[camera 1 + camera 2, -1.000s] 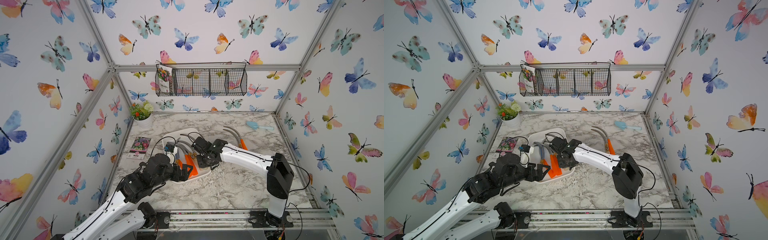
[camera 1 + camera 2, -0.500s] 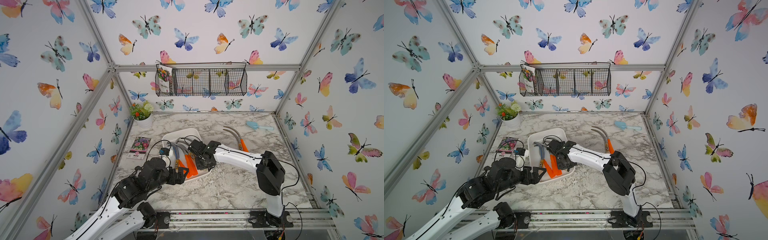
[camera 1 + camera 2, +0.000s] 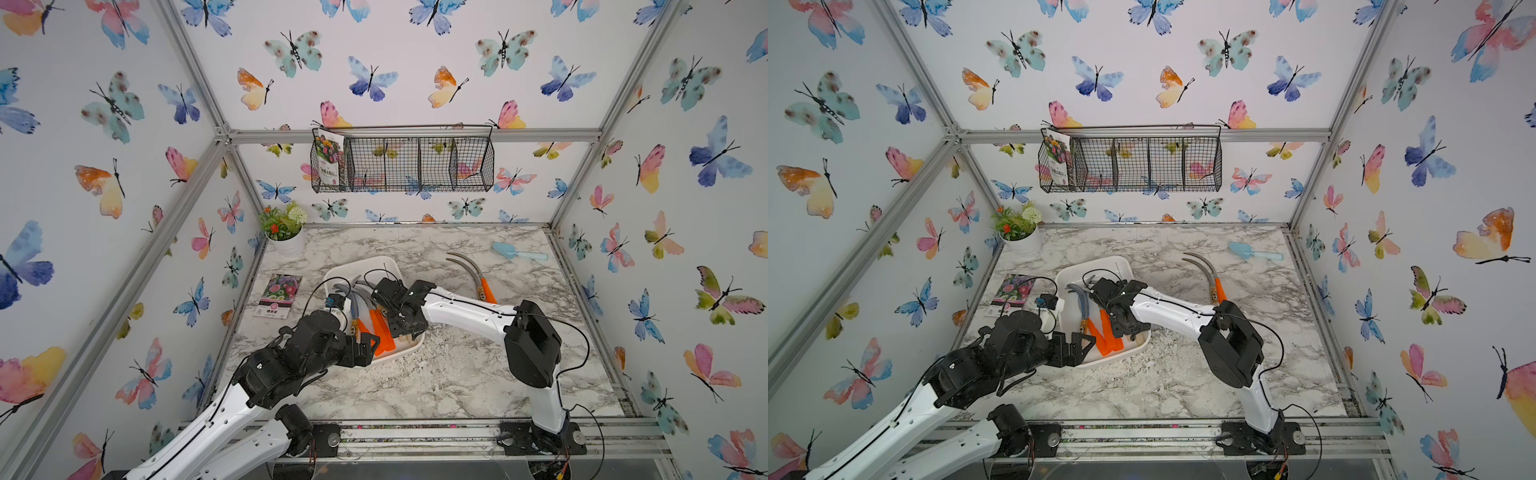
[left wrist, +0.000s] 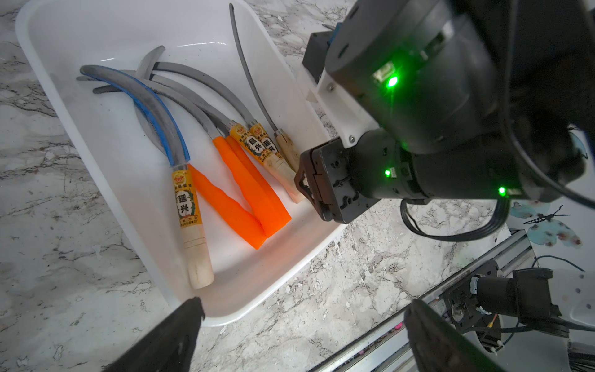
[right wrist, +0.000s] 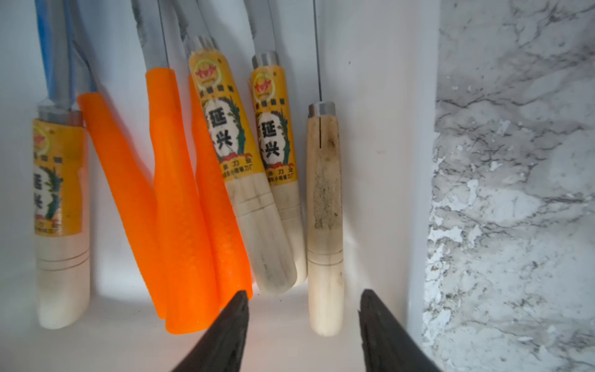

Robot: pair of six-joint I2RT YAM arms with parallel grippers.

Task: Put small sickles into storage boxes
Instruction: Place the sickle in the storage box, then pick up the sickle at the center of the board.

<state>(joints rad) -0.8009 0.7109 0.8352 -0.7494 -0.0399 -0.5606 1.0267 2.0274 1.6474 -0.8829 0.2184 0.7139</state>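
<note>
Most of the marble table [image 3: 457, 374] is left bare. The work is gathered at its middle-left, where the white tray [image 3: 365, 262] is set askew, within reach of both arms.

The left gripper [image 4: 304, 304] is held just off the tray's near end. Its jaws are spread fully and nothing is between them. It is judged to be parked there, clear of the other arm's path.

The right gripper [image 5: 302, 299] is lowered inside the tray at the handle end. Its jaws are parted about halfway and nothing is gripped. The butt of a plain wooden-handled sickle [image 5: 323, 209] is seen between the fingertips [image 5: 240, 301], with a gap on either side. That sickle is laid flat against the tray's side wall, probably because it is the only free lane.

Several small sickles [image 4: 244, 180] are packed alongside it. Their long axes are run down the tray's length, since the tray is barely longer than they are. Handles are pointed toward the near end and curved blades toward the far end, where they overlap.

Two loose sickles [image 3: 487, 291] are left on the table beyond the right arm. They are laid parallel and touching, with handles nearer the robot and blade tips curled away. The task is judged unfinished.
</note>
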